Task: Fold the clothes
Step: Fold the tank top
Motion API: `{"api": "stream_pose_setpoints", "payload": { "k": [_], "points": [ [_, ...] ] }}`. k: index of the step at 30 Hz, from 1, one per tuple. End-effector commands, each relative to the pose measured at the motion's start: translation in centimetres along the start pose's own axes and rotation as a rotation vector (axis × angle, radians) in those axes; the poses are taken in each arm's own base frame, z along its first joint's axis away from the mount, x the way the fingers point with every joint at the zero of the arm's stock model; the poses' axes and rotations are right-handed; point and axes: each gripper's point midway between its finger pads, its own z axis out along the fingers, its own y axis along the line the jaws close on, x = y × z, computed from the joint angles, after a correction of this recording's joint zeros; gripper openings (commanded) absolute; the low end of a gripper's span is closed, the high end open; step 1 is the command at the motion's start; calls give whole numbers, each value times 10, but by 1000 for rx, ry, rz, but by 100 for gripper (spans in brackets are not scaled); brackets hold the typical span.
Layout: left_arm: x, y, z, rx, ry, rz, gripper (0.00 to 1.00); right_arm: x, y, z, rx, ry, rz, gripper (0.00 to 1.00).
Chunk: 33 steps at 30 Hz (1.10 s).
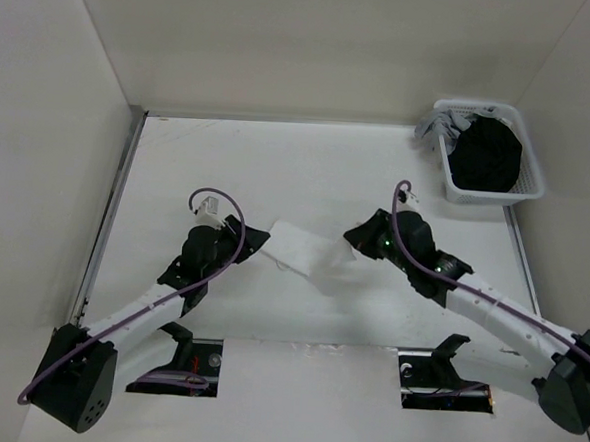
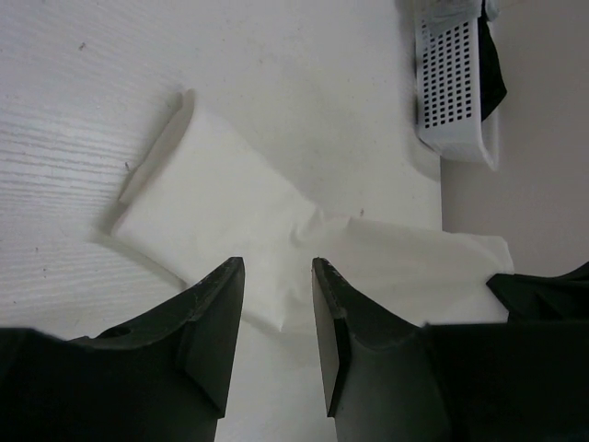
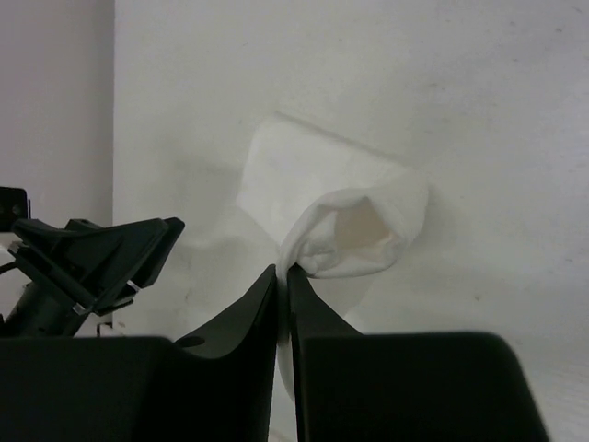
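Clothes (image 1: 308, 250): one thin white garment, lying on the table (image 1: 229, 157) directly between the two grippers. Lies as a compact band rather than spread out, so probably partway through folding; layers hard to tell, white on white. Likely left to do: bring the raised end over, flatten, tidy.

Left gripper (image 2: 276, 267): jaws moderately apart, gripping nothing, hovering over the near edge of the cloth, most of the band just ahead of the fingertips.

Right gripper (image 3: 283, 272): pinched tight on one end of the cloth, lifting it into a hollow curl just beyond the fingertips.

Count: one white garment, two grippers, one basket (image 1: 487, 196) well beyond the right gripper, holding one black garment (image 1: 487, 153), with one grey cloth (image 1: 431, 124) over its rim. No strings made out.
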Motion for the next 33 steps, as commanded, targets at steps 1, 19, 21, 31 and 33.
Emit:
{"api": "stream_pose_setpoints", "payload": {
  "k": [1, 19, 21, 31, 33],
  "points": [
    [-22, -25, -7, 57, -51, 4, 35, -9, 31, 12, 6, 26, -78, 12],
    [-48, -8, -31, 56, -90, -21, 37, 70, 109, 184, 79, 268, -259, 38],
    [-48, -11, -30, 58, -94, -17, 37, 69, 121, 181, 49, 253, -258, 48],
    [-43, -37, -6, 80, -80, 12, 38, 52, 89, 136, -4, 194, -228, 13],
    [-37, -45, 3, 88, -65, 20, 31, 63, 78, 134, -12, 217, -238, 3]
  ]
}}
